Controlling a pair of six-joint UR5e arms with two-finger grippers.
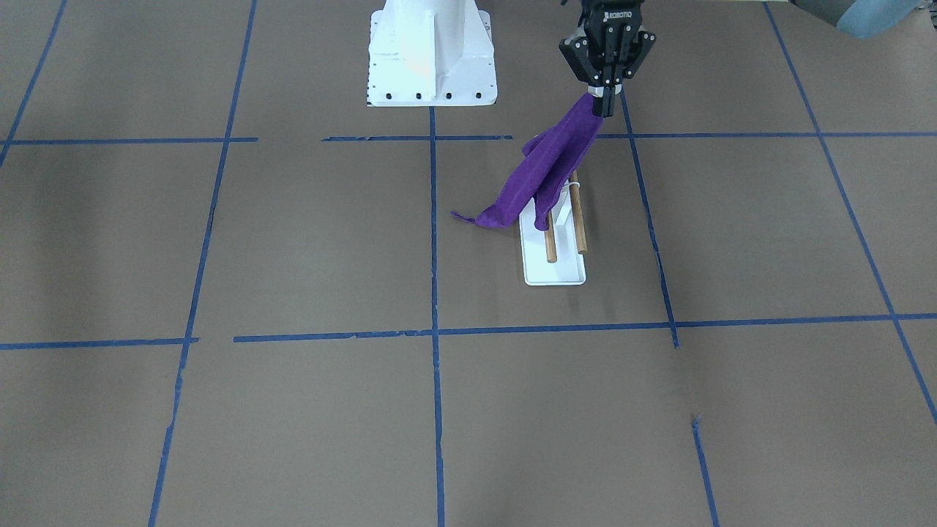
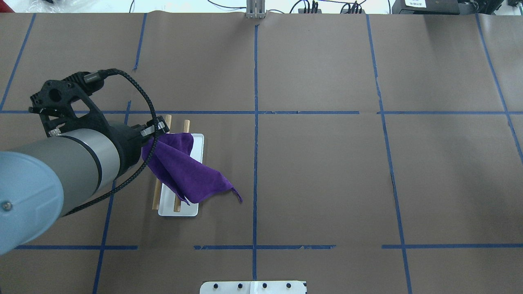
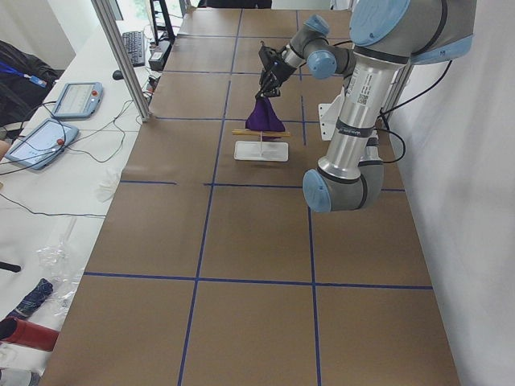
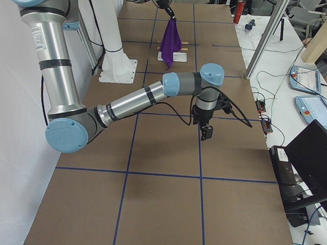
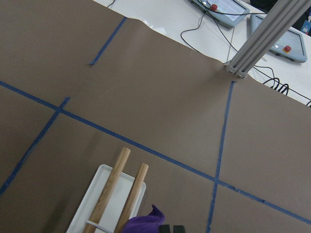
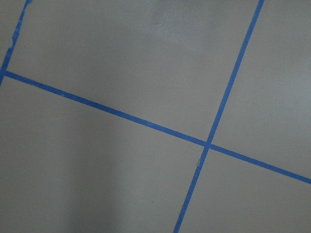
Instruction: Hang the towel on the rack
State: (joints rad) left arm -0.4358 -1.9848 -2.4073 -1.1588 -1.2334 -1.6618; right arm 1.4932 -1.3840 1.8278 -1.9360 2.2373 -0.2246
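The left gripper [image 1: 605, 105] is clamped on a top corner of the purple towel [image 1: 545, 172], which slants down below it over the rack [image 1: 556, 272], a pinch the overhead view hides behind the wrist; whether the right gripper [image 4: 206, 132], seen only from the side, is open, I cannot tell.

"What is covering the tabletop?"

"Brown paper [image 2: 327, 183] is lying flat over all of it, and blue tape lines [image 2: 255, 163] are crossing it into big squares."

"And at the far edge?"

"A metal post [image 3: 121, 56] is standing at the middle of that edge, with black cables [image 2: 311, 5] trailing just beyond it. A grey tablet [image 3: 76, 98] and a second tablet [image 3: 36, 143] are lying past the edge, and a monitor [image 4: 309, 153] is standing toward the far right corner."
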